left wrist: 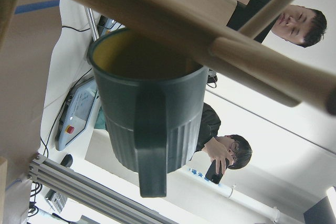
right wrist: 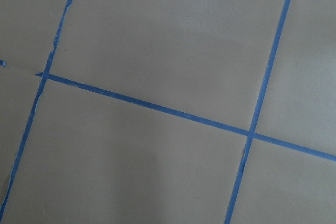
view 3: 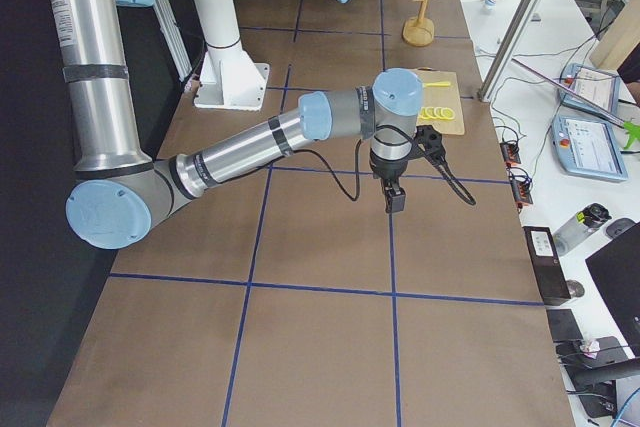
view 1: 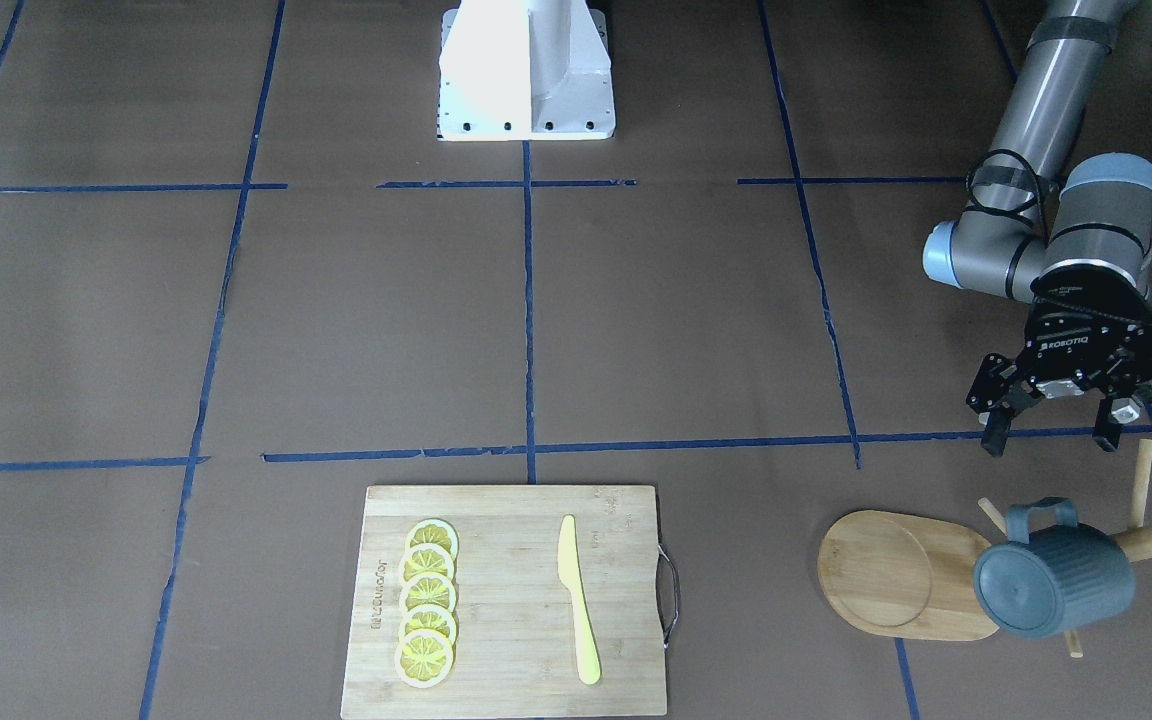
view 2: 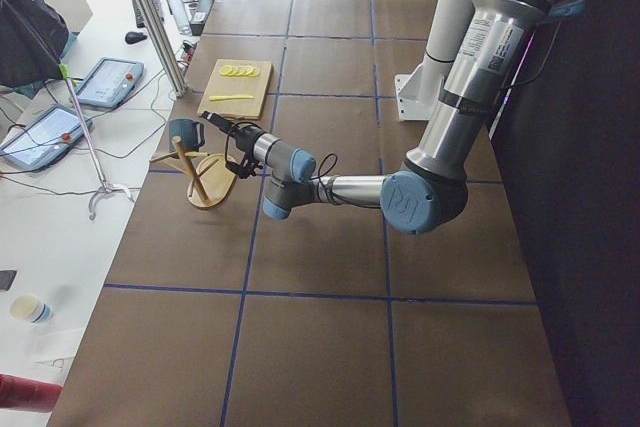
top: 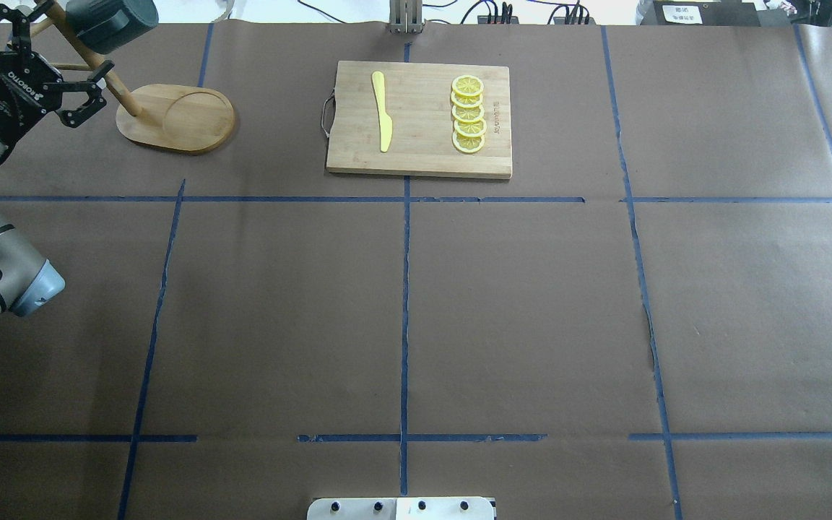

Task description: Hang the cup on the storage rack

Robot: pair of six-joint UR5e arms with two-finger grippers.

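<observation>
1. Well, the left gripper (view 1: pixel 1048 440) is spread wide and holds nothing. Its black fingers (view 1: pixel 994 432) point toward the rack and are apart from the cup.
2. The cup (view 1: pixel 1051 585) is just beyond these fingers. It hangs on the rack, off the table. It is dark blue-grey and ribbed. In the front view it is tipped, with its flat bottom toward the camera.
3. Its handle (view 1: pixel 1041 515) is on the side nearest to the gripper. In the left wrist view the handle faces the camera and the yellow inside shows at the rim. I cannot tell if a peg passes through the handle.
4. The rack (view 1: pixel 896 575) is of light wood. Its oval base lies flat on the table (view 1: pixel 686 330), and a round post with thin pegs rises from one end of it.
5. The right gripper (view 3: pixel 396 202) shows only in the side view. It points down over the middle of the table, and it is wide open. Its own camera shows only brown paper and blue tape (view 1: pixel 528 300).
6. A cutting board (view 1: pixel 511 660) lies well apart from the rack, near the same table edge. It carries five lemon slices (view 1: pixel 428 590) in a row and a yellow knife (view 1: pixel 576 600) beside them.
7. Two people show behind the cup in the left wrist view.
</observation>
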